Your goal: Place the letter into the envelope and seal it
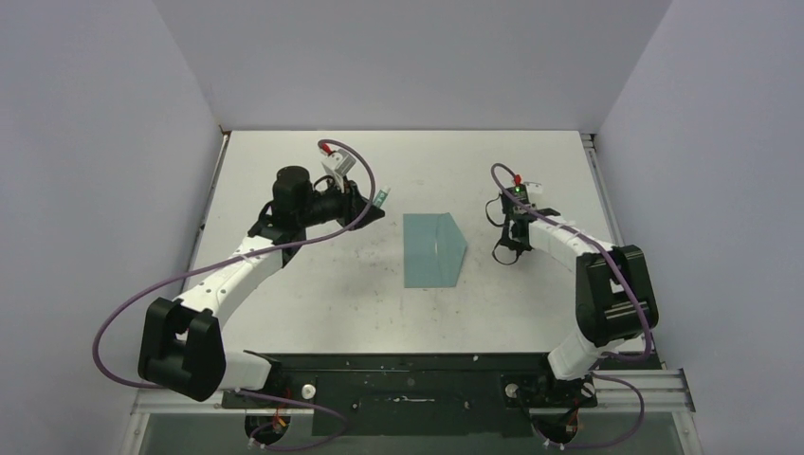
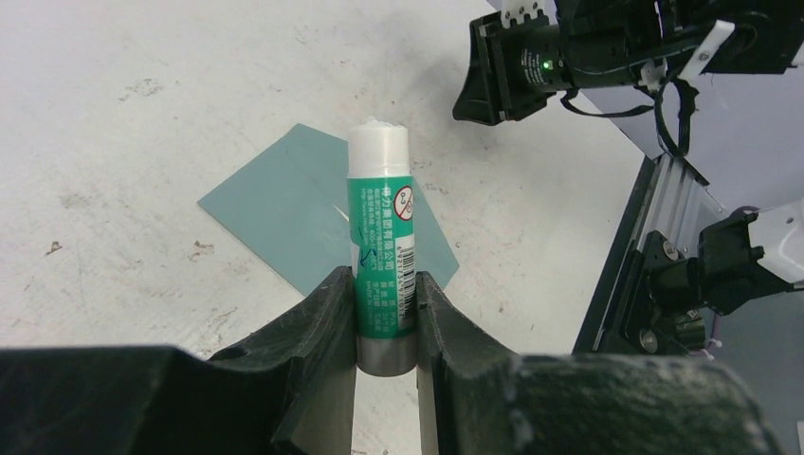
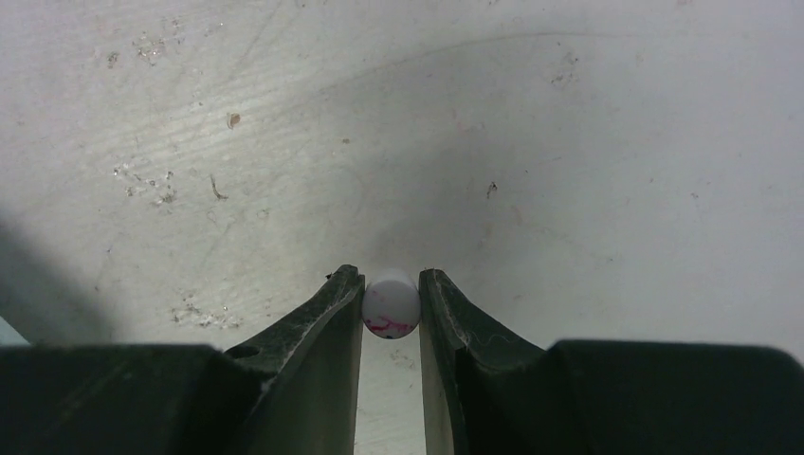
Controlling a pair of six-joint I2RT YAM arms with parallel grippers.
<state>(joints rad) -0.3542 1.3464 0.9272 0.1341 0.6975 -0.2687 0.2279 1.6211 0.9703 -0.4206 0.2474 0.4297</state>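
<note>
The teal envelope [image 1: 431, 248] lies flat mid-table, its triangular flap open toward the right; it also shows in the left wrist view [image 2: 284, 209]. The tan-brown letter is not visible in any view. My left gripper [image 1: 377, 199] is left of the envelope, raised, and shut [image 2: 385, 294] on a green-and-white glue tube [image 2: 381, 237] whose white tip points up and toward the back. My right gripper [image 1: 509, 250] is right of the envelope, pointing down at bare table, and shut [image 3: 391, 284] on a small white cap with red marks [image 3: 391, 305].
The right arm's wrist [image 2: 559, 57] shows at the top right of the left wrist view. A metal rail [image 1: 594, 161] runs along the table's right edge. Grey walls enclose the back and sides. A black base plate [image 1: 408, 379] spans the near edge.
</note>
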